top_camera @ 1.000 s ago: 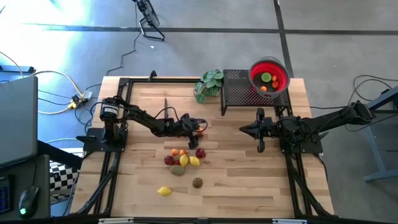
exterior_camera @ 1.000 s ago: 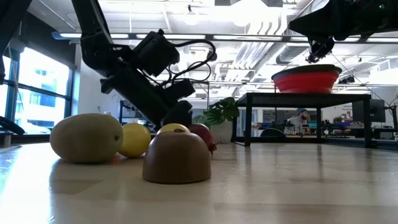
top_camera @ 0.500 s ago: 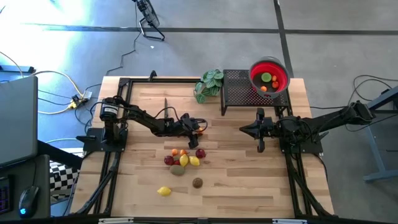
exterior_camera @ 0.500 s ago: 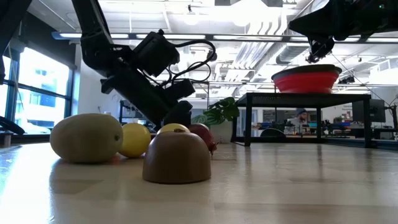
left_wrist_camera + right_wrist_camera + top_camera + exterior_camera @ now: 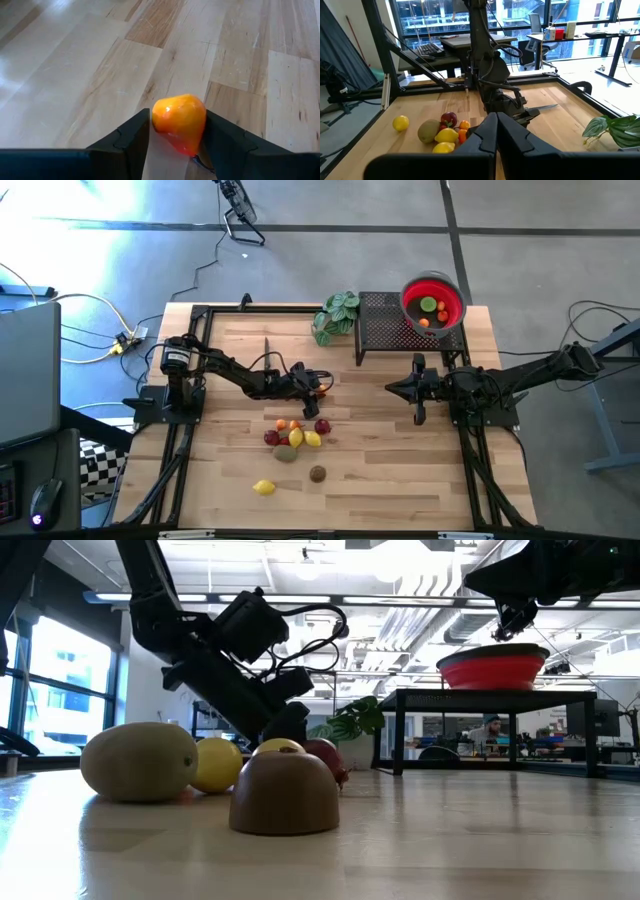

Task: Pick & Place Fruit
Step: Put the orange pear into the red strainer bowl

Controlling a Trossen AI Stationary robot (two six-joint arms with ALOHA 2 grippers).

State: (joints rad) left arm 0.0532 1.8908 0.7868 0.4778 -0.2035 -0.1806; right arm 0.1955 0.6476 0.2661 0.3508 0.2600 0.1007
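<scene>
Orange fruit (image 5: 179,120): rounded, glossy, tapering to a reddish lower end; sits between the two dark fingers (image 5: 127,137) of the left gripper (image 5: 322,383), whose jaws stand narrow with both fingers at its sides. Whether it is lifted off the wood cannot be told.

Fruit cluster (image 5: 296,435): red, yellow, orange and green-brown pieces lying close together on the table just in front of the left gripper. Separate from it lie a brown fruit (image 5: 317,473) and a yellow fruit (image 5: 264,487), nearer the table's front edge. In the low view the brown fruit (image 5: 284,793) stands foremost, a green-brown one (image 5: 140,761) beside it.

Red bowl (image 5: 432,304): on a black mesh stand (image 5: 385,322) at the table's far right corner; holds a green piece and small orange ones.

Right gripper (image 5: 418,389): jaws pressed together, empty, waiting over the right half of the table, well apart from the cluster.

Table (image 5: 370,470): pale butcher-block wood in jointed planks, black frame rails along both sides.

Leafy plant (image 5: 337,315): green, at the far edge just beside the mesh stand.

Room: grey floor with cables to the left of the table; beyond it, desks, chairs, large windows and bright ceiling lights (image 5: 400,560).
</scene>
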